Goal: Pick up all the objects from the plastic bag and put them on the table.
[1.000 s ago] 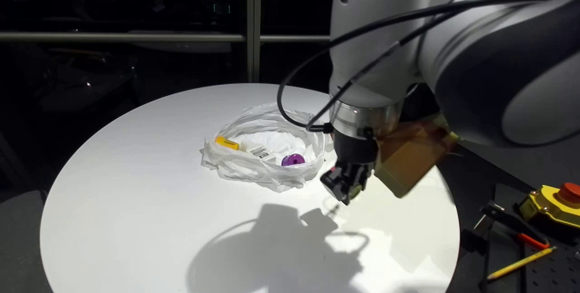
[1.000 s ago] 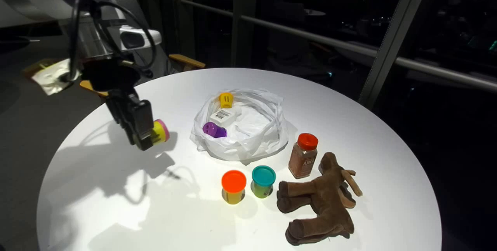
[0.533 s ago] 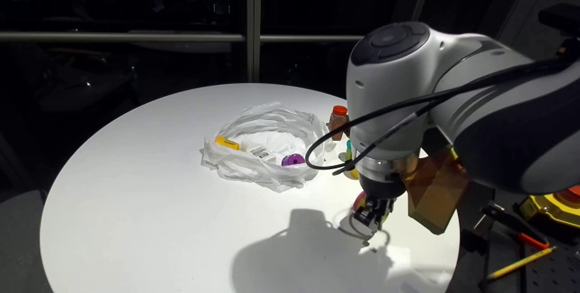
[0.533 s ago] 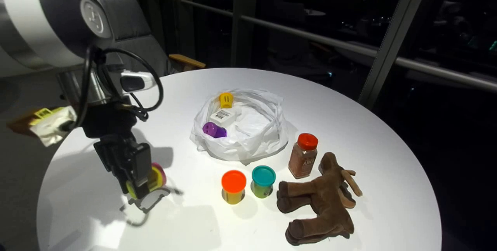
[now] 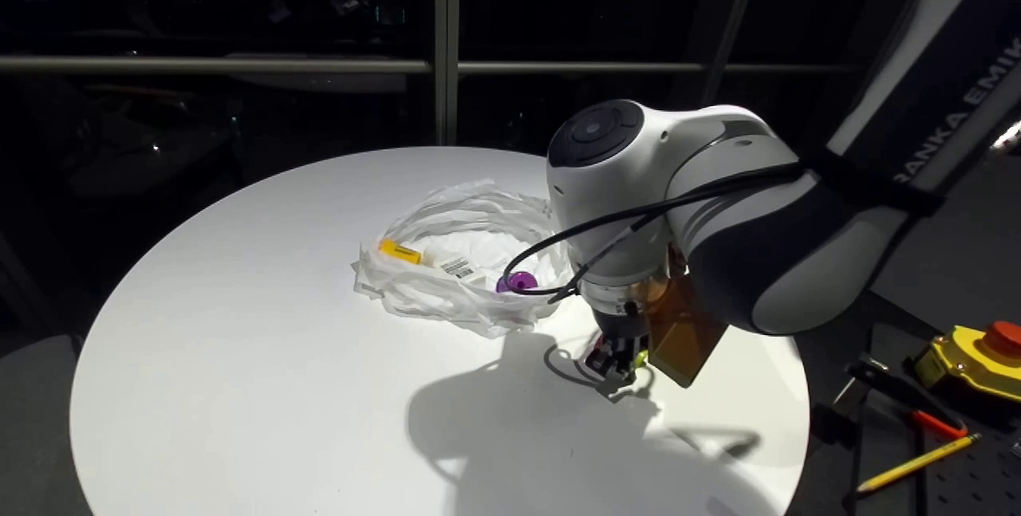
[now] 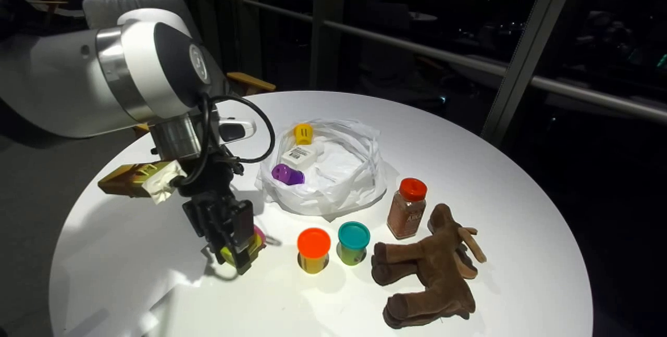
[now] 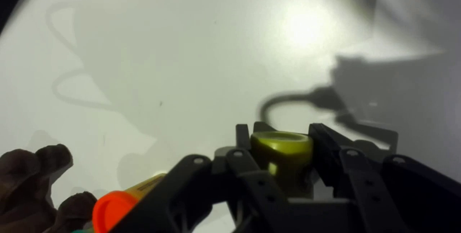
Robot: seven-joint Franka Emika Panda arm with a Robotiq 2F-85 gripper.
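My gripper is starting to open around a yellow jar with a pink lid, one finger against each side. The jar lies tilted, low over the white table; whether it touches the top I cannot tell. Inside the plastic bag are a yellow block, a white block and a purple block. Out on the table stand an orange-lidded jar, a teal-lidded jar and a red-capped bottle. Beside them lies a brown toy animal.
The orange-lidded and teal-lidded jars stand close beside my gripper, with the bag just behind. Past the table's edge, in an exterior view, are a yellow box with a red button and a pencil. A chair stands behind the table.
My gripper has come down toward the table with the yellow jar held, then shifted sideways toward the orange-lidded jar. The bag and the other objects have stayed put.
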